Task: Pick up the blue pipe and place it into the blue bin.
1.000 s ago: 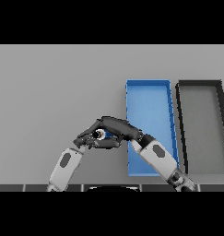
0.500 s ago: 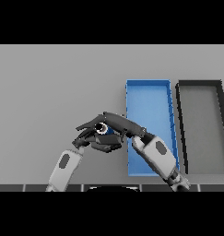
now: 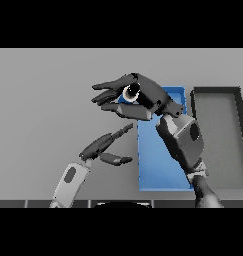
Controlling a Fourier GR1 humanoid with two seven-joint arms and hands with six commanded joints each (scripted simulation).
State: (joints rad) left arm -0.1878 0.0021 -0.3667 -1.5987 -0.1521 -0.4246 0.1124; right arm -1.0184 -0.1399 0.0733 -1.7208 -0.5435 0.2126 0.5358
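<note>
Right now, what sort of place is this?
Probably a bare sorting bench: a plain grey table with a blue bin and a dark bin side by side, and nothing homely in view.

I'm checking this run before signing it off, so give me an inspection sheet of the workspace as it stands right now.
Surface: plain grey table.
Job's things: short blue pipe, its open end facing the camera, held at the far-left corner of the rectangular blue bin; not yet in it.
Clutter: rectangular black bin right of the blue bin.
Hands: right hand curled round the pipe; left hand lower, fingers straight, holding nothing.
Cables: nothing seen.
Surroundings: nothing seen.
</note>
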